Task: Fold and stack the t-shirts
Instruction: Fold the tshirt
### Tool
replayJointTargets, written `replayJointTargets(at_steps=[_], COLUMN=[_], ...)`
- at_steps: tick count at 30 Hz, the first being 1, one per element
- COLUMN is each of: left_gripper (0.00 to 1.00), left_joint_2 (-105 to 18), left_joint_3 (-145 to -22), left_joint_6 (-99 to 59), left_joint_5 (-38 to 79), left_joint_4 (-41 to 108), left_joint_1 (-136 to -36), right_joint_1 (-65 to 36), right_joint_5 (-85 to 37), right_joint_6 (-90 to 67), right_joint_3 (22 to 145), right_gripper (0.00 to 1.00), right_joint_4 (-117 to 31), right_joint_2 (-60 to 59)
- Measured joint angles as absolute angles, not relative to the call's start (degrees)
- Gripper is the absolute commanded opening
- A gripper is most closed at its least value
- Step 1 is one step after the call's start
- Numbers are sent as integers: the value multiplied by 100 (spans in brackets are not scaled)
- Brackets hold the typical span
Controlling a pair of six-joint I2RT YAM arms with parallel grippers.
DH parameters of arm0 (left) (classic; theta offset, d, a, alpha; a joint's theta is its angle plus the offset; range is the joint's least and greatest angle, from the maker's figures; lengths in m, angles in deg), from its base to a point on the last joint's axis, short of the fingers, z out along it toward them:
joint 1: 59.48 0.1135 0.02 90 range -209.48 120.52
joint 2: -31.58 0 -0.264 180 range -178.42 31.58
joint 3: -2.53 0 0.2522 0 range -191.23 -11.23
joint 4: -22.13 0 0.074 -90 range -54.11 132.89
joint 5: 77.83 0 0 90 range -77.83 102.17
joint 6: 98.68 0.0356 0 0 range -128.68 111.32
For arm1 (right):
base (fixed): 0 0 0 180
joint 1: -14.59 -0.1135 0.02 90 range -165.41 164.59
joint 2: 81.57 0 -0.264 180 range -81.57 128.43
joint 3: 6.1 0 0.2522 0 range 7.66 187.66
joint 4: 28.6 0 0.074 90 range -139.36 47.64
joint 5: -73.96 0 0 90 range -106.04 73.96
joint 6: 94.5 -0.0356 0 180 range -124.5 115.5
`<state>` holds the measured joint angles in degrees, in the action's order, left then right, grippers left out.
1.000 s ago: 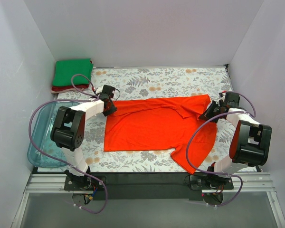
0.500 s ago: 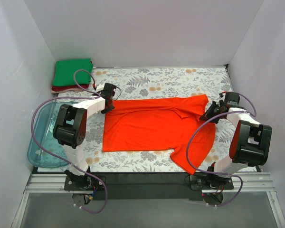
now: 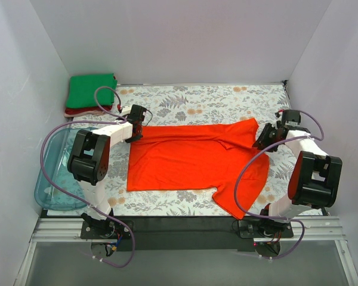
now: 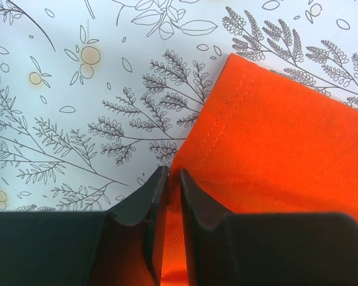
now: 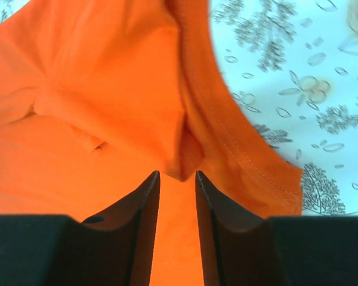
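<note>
The orange-red t-shirt [image 3: 191, 158] lies spread flat across the flowered table, one sleeve hanging towards the near right. My left gripper [image 3: 136, 122] sits low at its far left corner. In the left wrist view the left gripper [image 4: 173, 173] has its jaws a narrow slit apart over the shirt's hem [image 4: 227, 113]. My right gripper [image 3: 266, 136] is at the far right shoulder. The right wrist view shows that gripper [image 5: 177, 174] open, with a raised pinch of shirt cloth [image 5: 185, 158] just beyond its tips. A folded green t-shirt [image 3: 92, 90] rests on a folded dark red one [image 3: 77, 111].
A clear blue plastic tub [image 3: 51, 179] stands at the left table edge beside the left arm. White walls close in the table on the left, right and far sides. The folded stack sits in the far left corner.
The right gripper has opened and let go of the shoulder cloth. The left gripper shut, then parted slightly. The shirt's left edge has shifted a little to the left.
</note>
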<state>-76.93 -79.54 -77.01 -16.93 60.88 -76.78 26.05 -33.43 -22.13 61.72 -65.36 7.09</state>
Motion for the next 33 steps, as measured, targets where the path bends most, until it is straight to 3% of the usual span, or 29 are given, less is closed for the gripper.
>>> replayJointTargets(at_steps=[10, 15, 22, 33], left_gripper=[15, 15, 15, 15], left_joint_2=[-7665, -7658, -7651, -7651], left_joint_3=[-7941, -7941, -7941, -7941], left_joint_6=[-7684, -7682, -7682, -7682], left_joint_5=[-1680, -1678, -1676, -1671], left_joint_4=[6093, 6099, 6113, 6115], left_joint_1=[-7683, -7683, -7683, -7685], right_joint_1=[409, -369, -986, -1025], right_joint_5=[-2012, -1699, -1100, -451], right_joint_6=[-1251, -576, 95, 456], right_joint_3=[6428, 6581, 7079, 7250], right_gripper=[38, 38, 37, 30], right_joint_4=[-6293, -6147, -6156, -6182], right_joint_2=[97, 508, 1640, 2141])
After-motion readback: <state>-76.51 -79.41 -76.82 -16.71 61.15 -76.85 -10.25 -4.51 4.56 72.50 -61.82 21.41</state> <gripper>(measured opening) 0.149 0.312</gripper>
